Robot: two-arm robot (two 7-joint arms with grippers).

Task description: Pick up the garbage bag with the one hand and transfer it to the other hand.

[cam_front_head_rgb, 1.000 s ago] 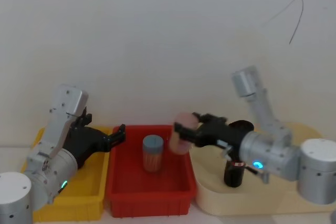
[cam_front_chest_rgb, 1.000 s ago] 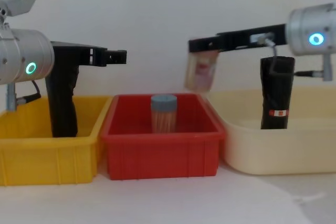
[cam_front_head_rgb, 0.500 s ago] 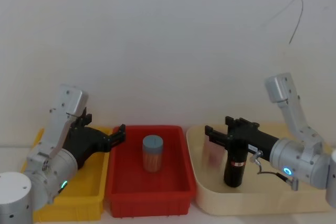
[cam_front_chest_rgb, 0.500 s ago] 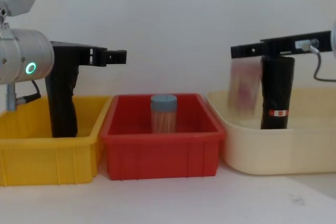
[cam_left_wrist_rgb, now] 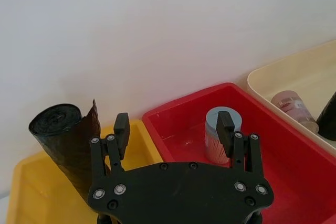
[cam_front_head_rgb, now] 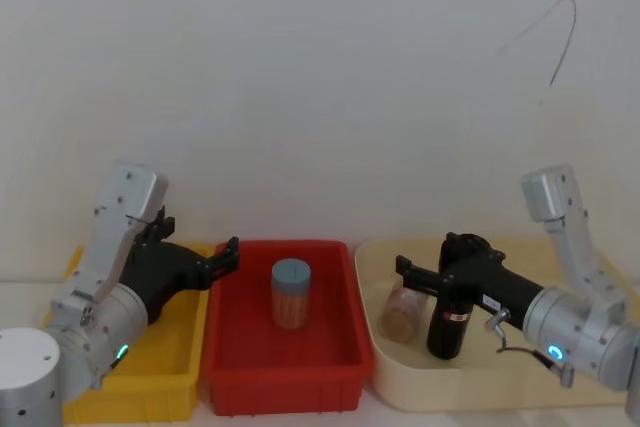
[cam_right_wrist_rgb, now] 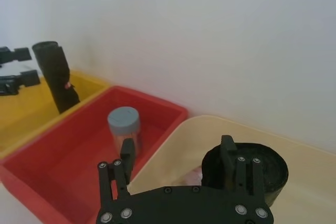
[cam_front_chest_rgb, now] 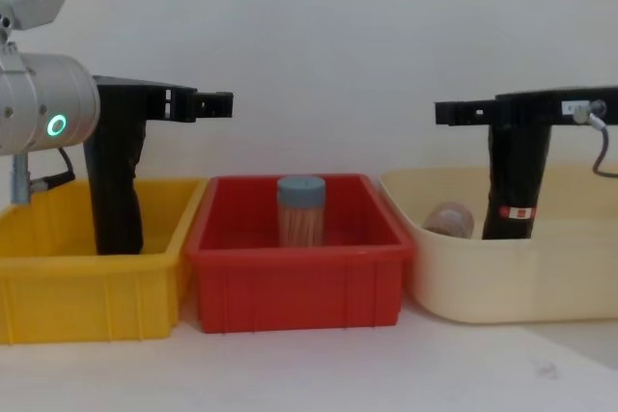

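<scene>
Standing upright in the cream tray (cam_front_head_rgb: 560,392), toward its left side, the garbage bag (cam_front_head_rgb: 452,299) is seen as a tall black roll with a narrow red-and-white label band near its base. Just beside it, further left in the same tray, a small pinkish jar (cam_front_head_rgb: 401,311) lies on its side. The right hand (cam_front_head_rgb: 408,274) is held level at the height of the roll's top, its fingers spread apart and gripping nothing; in the right wrist view one finger (cam_right_wrist_rgb: 229,156) appears in front of the roll's top rim, but whether it touches cannot be told. The left hand (cam_front_chest_rgb: 214,104) is poised above the boundary between the yellow bin (cam_front_chest_rgb: 58,291) and the red bin (cam_front_chest_rgb: 290,287), likewise open and empty. Behind it in the yellow bin stands a second black roll (cam_left_wrist_rgb: 65,140), and a blue-lidded container (cam_front_head_rgb: 291,292) stands in the red bin.

The roll is judged to be light to moderate in weight, firm as a whole yet yielding at the surface, since it is wound film. The plastic is likely to be slick, so a grip across the body, above the label band, would be expected to hold best. Enough of one end should be left free for the receiving hand. A tall, narrow roll may be tipped easily if it is nudged sideways.
</scene>
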